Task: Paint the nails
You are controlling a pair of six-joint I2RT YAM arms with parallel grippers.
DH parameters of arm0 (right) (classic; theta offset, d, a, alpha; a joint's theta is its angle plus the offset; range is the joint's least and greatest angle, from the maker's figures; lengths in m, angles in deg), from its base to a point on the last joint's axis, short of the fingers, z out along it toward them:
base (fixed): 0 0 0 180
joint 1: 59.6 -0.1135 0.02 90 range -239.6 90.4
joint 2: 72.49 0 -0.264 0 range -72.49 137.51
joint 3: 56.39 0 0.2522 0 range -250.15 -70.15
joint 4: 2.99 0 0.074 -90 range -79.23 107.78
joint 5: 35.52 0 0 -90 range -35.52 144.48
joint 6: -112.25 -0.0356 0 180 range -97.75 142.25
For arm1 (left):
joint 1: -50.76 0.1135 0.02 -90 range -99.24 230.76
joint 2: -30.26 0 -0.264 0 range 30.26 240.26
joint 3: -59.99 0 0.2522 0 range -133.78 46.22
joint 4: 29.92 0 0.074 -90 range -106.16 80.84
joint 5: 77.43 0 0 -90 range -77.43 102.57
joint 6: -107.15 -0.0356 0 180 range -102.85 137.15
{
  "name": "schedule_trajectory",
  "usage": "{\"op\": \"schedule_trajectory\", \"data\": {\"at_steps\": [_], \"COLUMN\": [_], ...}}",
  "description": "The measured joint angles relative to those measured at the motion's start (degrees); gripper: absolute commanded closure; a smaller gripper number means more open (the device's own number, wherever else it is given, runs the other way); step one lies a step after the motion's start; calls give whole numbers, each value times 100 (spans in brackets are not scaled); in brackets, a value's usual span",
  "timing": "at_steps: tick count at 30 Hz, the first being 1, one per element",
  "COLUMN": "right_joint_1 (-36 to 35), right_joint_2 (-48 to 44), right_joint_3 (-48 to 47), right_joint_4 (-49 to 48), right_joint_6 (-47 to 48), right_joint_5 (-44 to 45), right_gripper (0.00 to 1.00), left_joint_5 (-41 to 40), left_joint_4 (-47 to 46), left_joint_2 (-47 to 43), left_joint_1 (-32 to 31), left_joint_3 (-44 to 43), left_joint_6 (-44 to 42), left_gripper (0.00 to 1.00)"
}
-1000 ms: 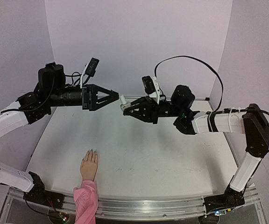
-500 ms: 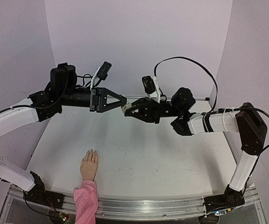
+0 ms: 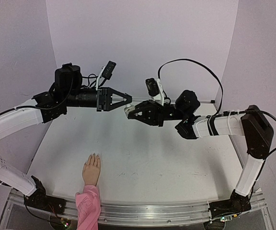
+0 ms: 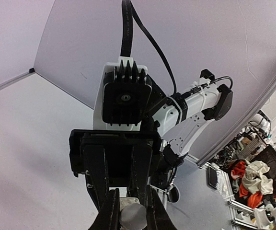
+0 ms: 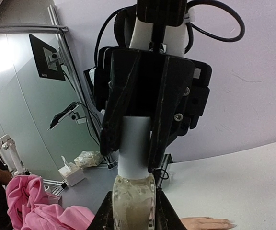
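Right gripper (image 3: 129, 111) clamps the small bottle (image 5: 134, 201) by its glass body, left gripper (image 3: 127, 99) pinches its white cap (image 5: 137, 143); twist, pull straight along the cap axis; nails (image 3: 93, 156) on the mannequin hand (image 3: 91, 171) well below both jaws.

Two arms meet in mid-air over the far half of the table (image 3: 176, 163). The left gripper (image 3: 128, 100) is clamped on a cap (image 5: 137, 143) and the right gripper (image 3: 128, 111) on the bottle (image 5: 133, 203) joined to it, with no gap to pass between them. The left arm (image 3: 13, 122) and right arm (image 3: 224, 125) together form a bar across the workspace, with bare tabletop beneath. The hand (image 3: 91, 169) and its sleeve (image 3: 88, 203) lie at the near left edge, well apart from both grippers, the nails (image 3: 94, 155) facing unobstructed surface. Walls (image 3: 143, 38) close the left, back and right. A cable (image 3: 195, 61) loops above the right arm.
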Motion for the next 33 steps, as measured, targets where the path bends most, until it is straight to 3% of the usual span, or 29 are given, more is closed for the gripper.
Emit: {"op": "schedule_trajectory", "data": {"at_steps": [5,7,12,13,15,17,20,23,26,33], "right_joint_1": [4,-63,-1274,-1552,-1779,-1836,-1753,-1506,-1147,-157], "right_joint_2": [-50,-216,-562,-562,-562,-562,-562,-562,-597,-702], "right_joint_3": [2,17,-151,-199,-227,-247,-247,-247,-225,-195], "right_joint_4": [446,1113,2817,2966,3117,3230,3298,3357,3423,3230], "right_joint_6": [413,979,2761,3123,3543,3856,4133,4271,4232,3112], "right_joint_5": [472,1147,6092,7007,7807,8089,8035,7379,6096,2341], "right_gripper": [100,100,100,100,100,100,100,100,100,100], "left_joint_5": [-461,-903,-2546,-2673,-2846,-2892,-2736,-2494,-2218,-970], "left_joint_4": [39,127,739,866,990,1016,1154,1209,1311,802], "left_joint_2": [9,7,28,28,66,127,181,166,59,-597], "left_joint_1": [26,33,39,9,-92,-122,-138,-181,-149,308], "left_joint_3": [0,-2,-234,-278,-317,-345,-387,-389,-380,170], "left_joint_6": [-175,-240,-238,-238,-240,-240,-278,-369,-407,-170], "left_gripper": [100,100,100,98,88,67,35,15,11,16]}}
